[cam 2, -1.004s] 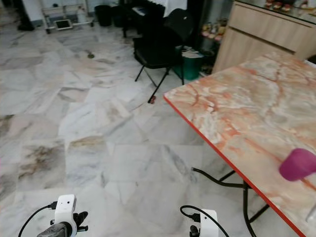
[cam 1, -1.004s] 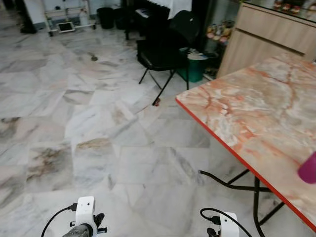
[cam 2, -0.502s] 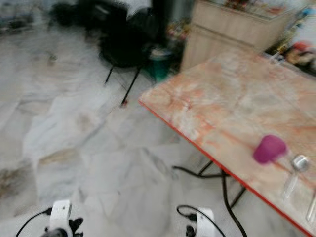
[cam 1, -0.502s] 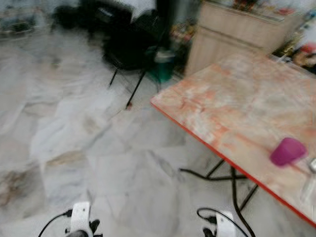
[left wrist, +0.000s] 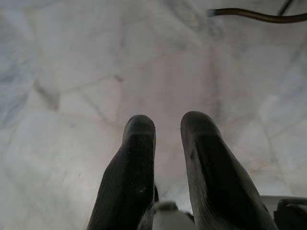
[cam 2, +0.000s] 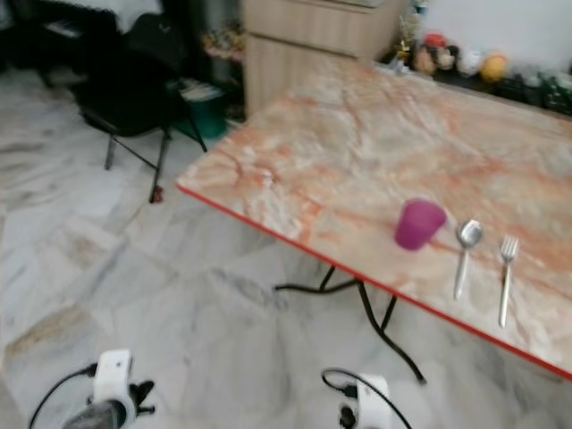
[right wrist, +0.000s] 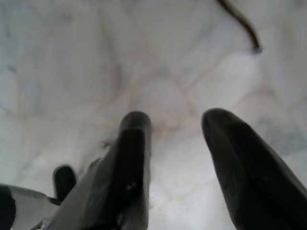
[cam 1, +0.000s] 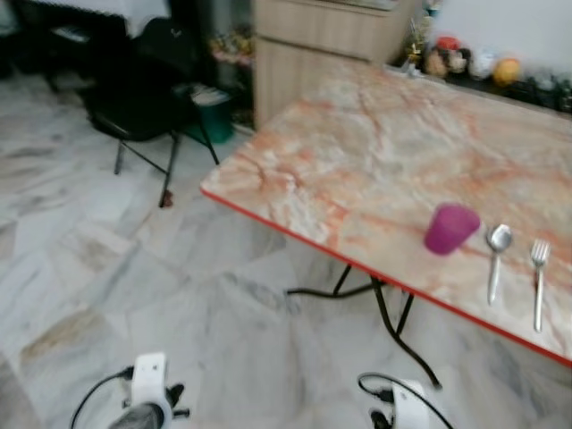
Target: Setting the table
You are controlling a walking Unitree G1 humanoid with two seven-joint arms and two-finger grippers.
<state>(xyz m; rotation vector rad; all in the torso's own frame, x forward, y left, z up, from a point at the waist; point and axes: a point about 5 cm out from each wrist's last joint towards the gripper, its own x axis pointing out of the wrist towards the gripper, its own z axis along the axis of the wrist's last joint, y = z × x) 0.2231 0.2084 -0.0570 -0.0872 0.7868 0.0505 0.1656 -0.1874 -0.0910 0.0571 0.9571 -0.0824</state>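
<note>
An orange-veined marble table [cam 1: 357, 152] with a red edge stands ahead on the right. On it, near the front edge, sit a purple cup [cam 1: 450, 229], a spoon [cam 1: 494, 259] and a fork [cam 1: 538, 277], side by side. Both arms hang low over the floor, well short of the table. My left gripper [left wrist: 168, 124] is open with a narrow gap and holds nothing. My right gripper [right wrist: 175, 120] is open wider, also with nothing in it. Pale marble tiles lie beneath both.
A black folding chair [cam 1: 134, 98] and a green bin [cam 1: 212, 112] stand at the back left beside a wooden cabinet [cam 1: 313, 45]. The table's curved black legs [cam 1: 389, 313] stand on the floor. Small ornaments [cam 1: 465, 63] line the far side.
The camera has swung to the right, so the table has slid toward the middle of the picture. The cup, spoon and fork have come fully into sight. Both arms still hang low.
</note>
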